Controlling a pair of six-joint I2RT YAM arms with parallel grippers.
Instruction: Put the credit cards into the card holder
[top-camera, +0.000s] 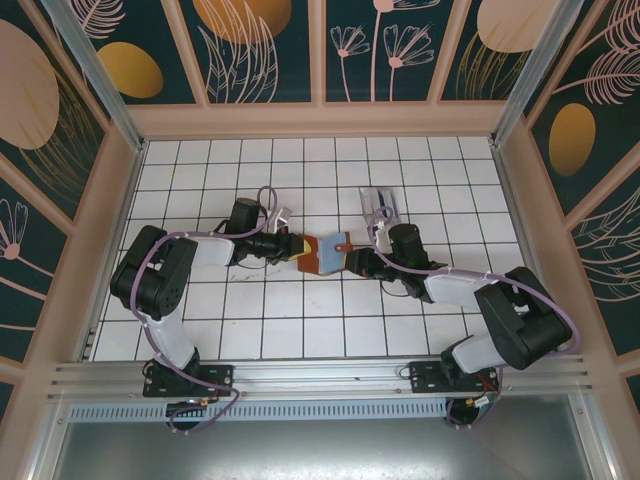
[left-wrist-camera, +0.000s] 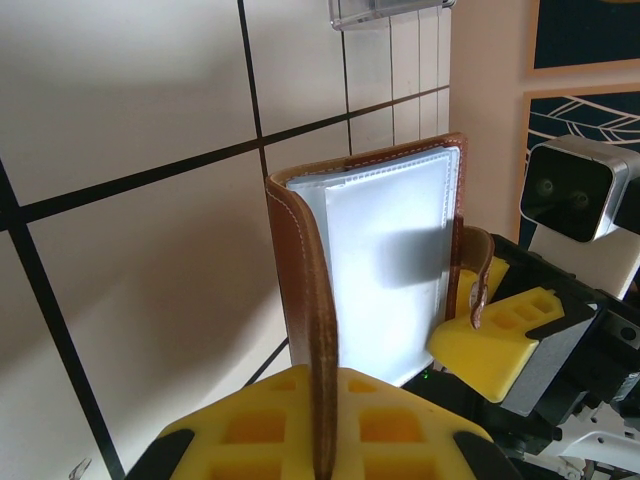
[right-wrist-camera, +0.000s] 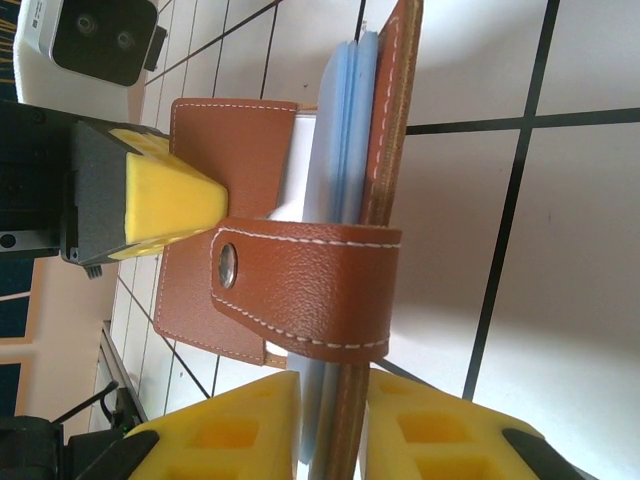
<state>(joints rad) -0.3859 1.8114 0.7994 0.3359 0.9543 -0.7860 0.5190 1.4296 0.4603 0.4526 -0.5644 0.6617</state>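
- The left gripper (top-camera: 291, 246) has its jaws clenched on one brown cover of the card holder (top-camera: 322, 254), which is held open and upright over the middle of the white counter (top-camera: 200, 170).
- The right gripper (top-camera: 353, 260) is at the opposite cover, its jaws part open around leather and clear sleeves (left-wrist-camera: 390, 260) together, with the closing tab (right-wrist-camera: 300, 290) wrapped across.
- The credit cards (top-camera: 379, 204) lie pale behind the right gripper, toward the counter's far edge and apart from the holder.

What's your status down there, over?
Left claw shut on wallet cover. Right claw part open around the opposite cover, wallet held open between. Cards lying beyond it, untouched. No obstruction seen.
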